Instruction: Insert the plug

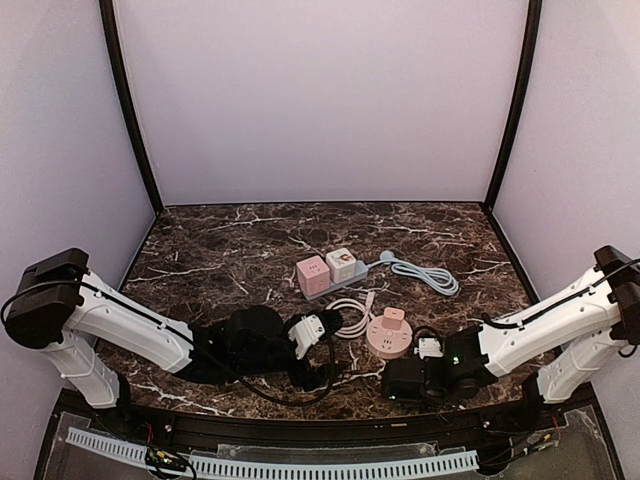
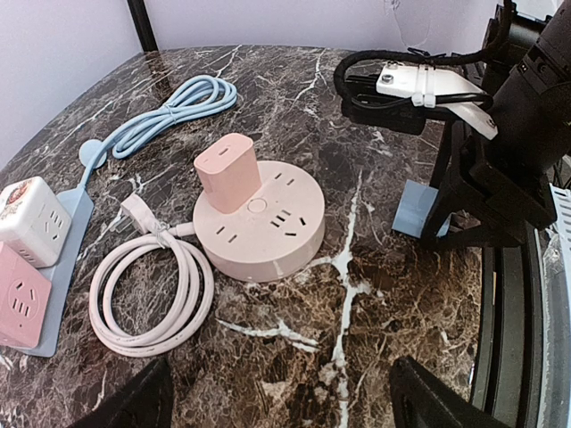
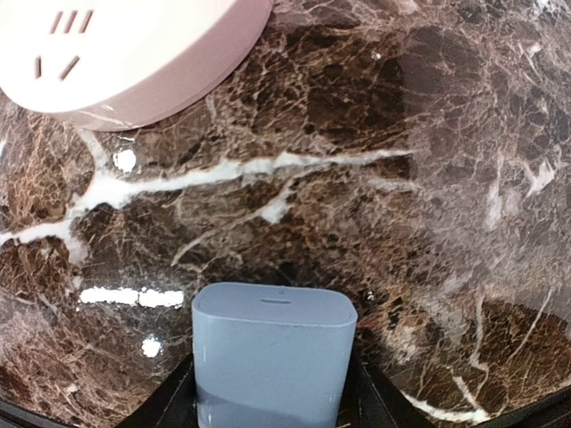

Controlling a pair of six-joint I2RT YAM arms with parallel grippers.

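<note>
Marble tabletop [image 2: 357, 357] fills my feeds, and the blue plug [image 3: 274, 343] is what I look for first. On the right wrist camera it sits upright between the right gripper [image 3: 272, 392] fingers [image 3: 174, 397], which are around both of its sides, so I read that gripper as still closing on it. From the left wrist camera the same plug is low at the table surface, to one side of the round pink socket [image 2: 259, 223] and apart from it, with bare marble between them. A pink adapter [image 2: 228, 171] already stands in the top of that socket, and a coiled white cable [image 2: 147, 290] lies against the socket's other side. Beyond the coil I see a blue power strip [image 2: 67, 259] carrying a pink cube [image 2: 20, 294] and a white cube [image 2: 31, 218], its blue cord [image 2: 169, 107] looped farther back. The left gripper [image 2: 281, 406] hangs over the marble with its fingers apart, nothing between them.
</note>
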